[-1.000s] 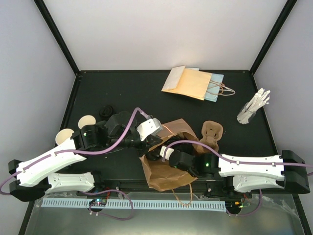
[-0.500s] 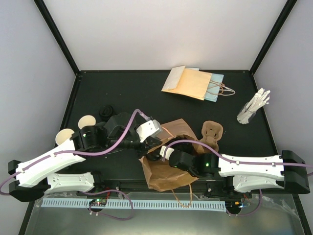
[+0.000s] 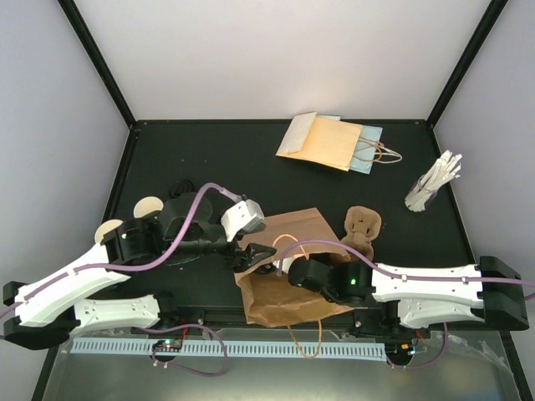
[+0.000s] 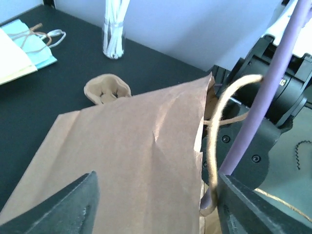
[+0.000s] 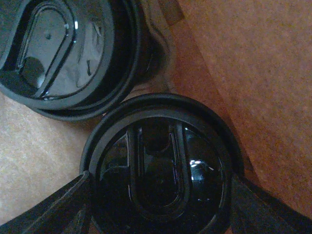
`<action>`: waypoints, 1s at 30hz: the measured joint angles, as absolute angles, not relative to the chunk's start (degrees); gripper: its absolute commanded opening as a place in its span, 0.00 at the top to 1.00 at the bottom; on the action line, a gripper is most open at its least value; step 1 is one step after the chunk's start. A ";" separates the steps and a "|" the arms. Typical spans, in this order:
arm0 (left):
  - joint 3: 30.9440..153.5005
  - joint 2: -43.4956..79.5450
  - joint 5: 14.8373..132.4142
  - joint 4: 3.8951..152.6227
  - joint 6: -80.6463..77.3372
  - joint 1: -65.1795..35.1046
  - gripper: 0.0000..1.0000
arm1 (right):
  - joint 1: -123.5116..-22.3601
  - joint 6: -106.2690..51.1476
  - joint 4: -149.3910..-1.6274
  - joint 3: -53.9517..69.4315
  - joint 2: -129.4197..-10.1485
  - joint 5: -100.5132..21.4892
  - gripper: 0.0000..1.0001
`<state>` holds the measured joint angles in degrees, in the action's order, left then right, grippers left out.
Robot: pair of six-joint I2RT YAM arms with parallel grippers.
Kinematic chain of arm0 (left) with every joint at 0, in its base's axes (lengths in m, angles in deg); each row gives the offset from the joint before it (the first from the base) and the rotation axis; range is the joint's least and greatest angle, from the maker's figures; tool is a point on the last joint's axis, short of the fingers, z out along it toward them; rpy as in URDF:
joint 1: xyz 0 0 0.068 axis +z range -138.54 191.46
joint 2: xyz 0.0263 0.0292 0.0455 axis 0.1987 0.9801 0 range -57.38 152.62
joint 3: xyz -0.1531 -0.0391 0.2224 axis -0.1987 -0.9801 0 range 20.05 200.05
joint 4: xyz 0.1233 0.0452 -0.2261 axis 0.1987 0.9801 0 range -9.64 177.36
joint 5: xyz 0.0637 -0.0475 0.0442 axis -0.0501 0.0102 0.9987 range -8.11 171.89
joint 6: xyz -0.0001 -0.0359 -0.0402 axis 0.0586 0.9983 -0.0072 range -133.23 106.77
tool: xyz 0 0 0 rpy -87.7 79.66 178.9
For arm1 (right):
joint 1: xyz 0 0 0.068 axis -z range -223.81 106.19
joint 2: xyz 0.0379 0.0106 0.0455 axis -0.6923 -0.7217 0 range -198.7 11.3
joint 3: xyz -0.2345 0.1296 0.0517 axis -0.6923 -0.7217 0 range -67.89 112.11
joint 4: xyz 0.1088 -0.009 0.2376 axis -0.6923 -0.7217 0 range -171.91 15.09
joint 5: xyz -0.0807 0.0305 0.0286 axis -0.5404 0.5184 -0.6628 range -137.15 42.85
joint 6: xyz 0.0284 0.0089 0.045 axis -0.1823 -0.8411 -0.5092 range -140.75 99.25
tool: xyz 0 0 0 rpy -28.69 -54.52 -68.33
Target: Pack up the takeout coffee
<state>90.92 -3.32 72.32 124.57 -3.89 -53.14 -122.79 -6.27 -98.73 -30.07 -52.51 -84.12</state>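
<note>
brown paper fills the gap between the fingers of my left pincer (image 4: 157, 178), which stand wide apart and grip nothing. they hover at the left end of the paper bag (image 4: 122, 146), and its twine handle (image 4: 214, 122) loops up just beside one finger. my right pincer (image 5: 161, 178) is down inside the bag, fingers spread on either side of a black-lidded cup (image 5: 161, 146). they sit right at its rim, but i cannot tell whether they squeeze it or only flank it. a second lidded cup (image 5: 53, 53) rests just beside the first on the bag's inner paper. out on the black table (image 3: 209, 159), two open cream-white cups (image 3: 149, 205) stand at the left, behind my left arm and well apart from the bag. right of the bag lies the pulp carrier (image 3: 361, 225). farther right is a clear holder of white sticks (image 3: 435, 182). at the far middle, tan envelopes (image 3: 322, 142) lie flat over a teal bag (image 3: 370, 159).
</note>
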 measured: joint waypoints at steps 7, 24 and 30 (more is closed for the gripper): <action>96.96 -5.74 77.42 125.70 0.26 -52.96 0.01 | -122.79 -6.27 -98.68 -30.16 -52.49 -84.10 0.59; 104.89 8.20 72.83 135.45 1.44 -9.92 0.01 | -122.79 -6.05 -97.94 -31.03 -52.08 -84.10 0.59; 105.55 25.27 68.76 132.81 -2.23 -6.78 0.01 | -122.79 -5.79 -97.77 -31.21 -51.68 -84.06 0.59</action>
